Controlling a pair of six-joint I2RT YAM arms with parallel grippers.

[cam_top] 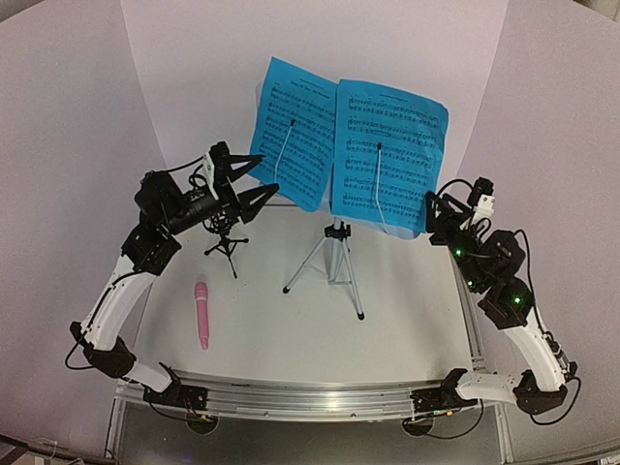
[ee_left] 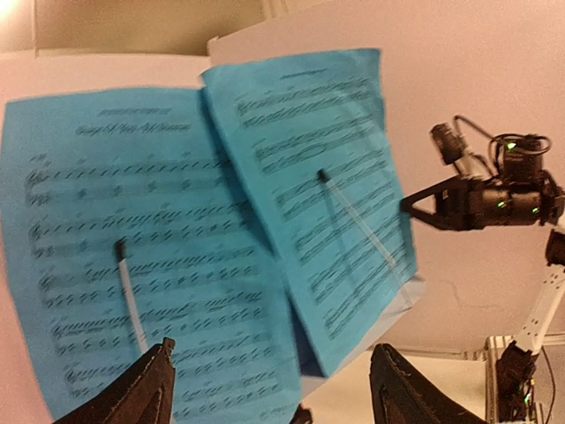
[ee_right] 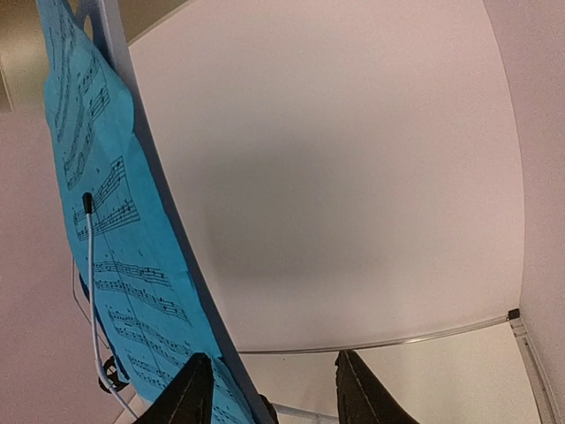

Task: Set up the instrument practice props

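The music stand's silver tripod legs (cam_top: 334, 257) stand mid-table, and two blue sheet-music pages (cam_top: 295, 131) (cam_top: 387, 145) rest on its desk, each under a thin white wire arm. My left gripper (cam_top: 263, 176) (ee_left: 274, 389) hangs open at the left page's lower left edge, with nothing between its fingers. My right gripper (cam_top: 429, 211) (ee_right: 274, 389) is open at the desk's lower right corner. The desk's edge (ee_right: 192, 283) runs down close to its left finger. The pink microphone (cam_top: 201, 313) lies flat on the table at front left. The black tripod mic mount (cam_top: 226, 247) stands just behind it, under my left arm.
White backdrop walls close in the back and both sides. A metal rail (cam_top: 310, 397) with the arm bases runs along the near edge. In the left wrist view my right arm (ee_left: 503, 199) shows beyond the right page.
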